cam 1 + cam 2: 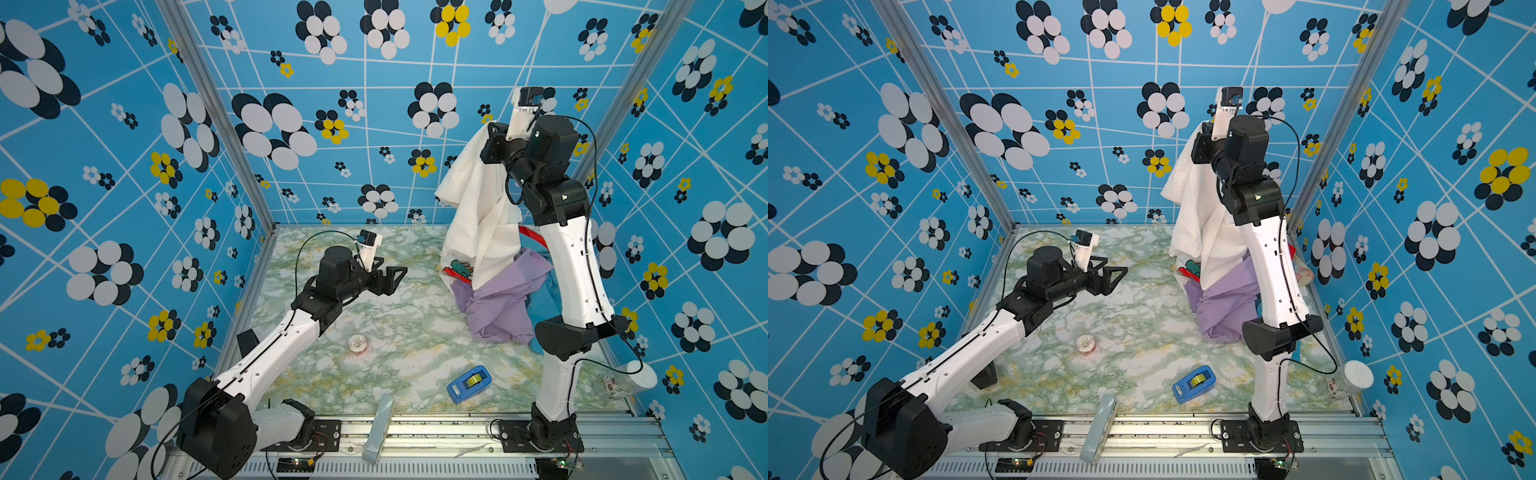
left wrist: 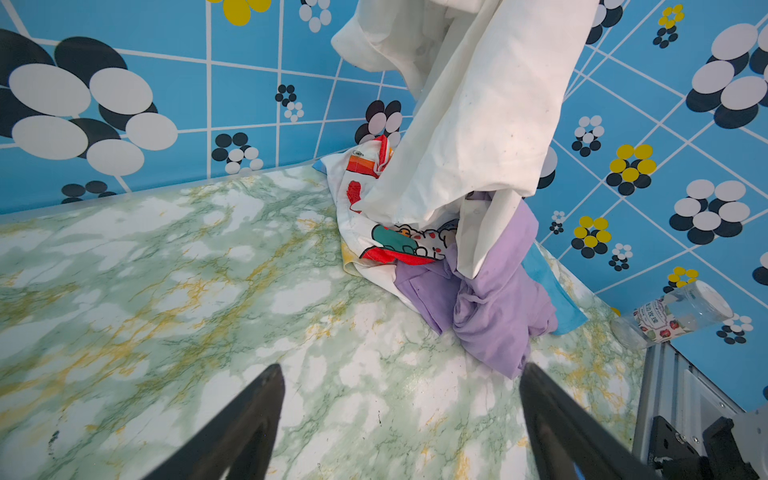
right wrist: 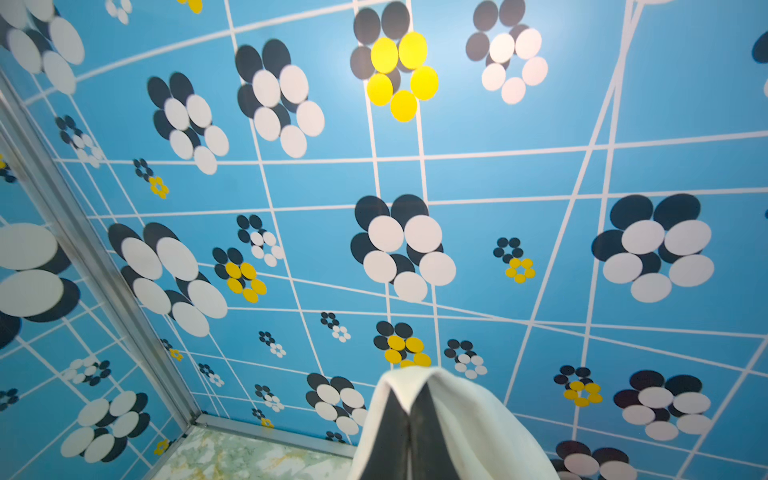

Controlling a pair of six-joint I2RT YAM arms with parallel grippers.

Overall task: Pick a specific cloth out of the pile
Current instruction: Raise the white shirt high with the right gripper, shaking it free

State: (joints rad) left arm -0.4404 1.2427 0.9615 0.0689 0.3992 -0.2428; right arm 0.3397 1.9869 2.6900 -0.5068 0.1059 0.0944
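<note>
The cloth [image 1: 478, 208] [image 1: 1200, 216], a large cream-white sheet, hangs from my right gripper [image 1: 491, 129] [image 1: 1202, 129], which is raised high at the back right. In the right wrist view the right gripper [image 3: 409, 388] is shut on a fold of the cloth [image 3: 469, 415]. The cloth's [image 2: 469, 124] lower end drapes onto the pile [image 1: 498, 303] [image 1: 1225, 307] [image 2: 490, 299] of lilac, cartoon-printed, red and sky-blue cloths. My left gripper [image 1: 390, 274] [image 1: 1113, 271] [image 2: 401, 368] hovers open and empty over the table, left of the pile.
A blue tape dispenser [image 1: 468, 384] [image 1: 1194, 384] lies near the front. A small clear round jar [image 1: 357, 344] sits mid-table. A clear labelled jar [image 1: 629, 380] [image 2: 681, 316] lies by the right wall. A grey bar [image 1: 378, 428] rests on the front rail. Patterned walls enclose three sides.
</note>
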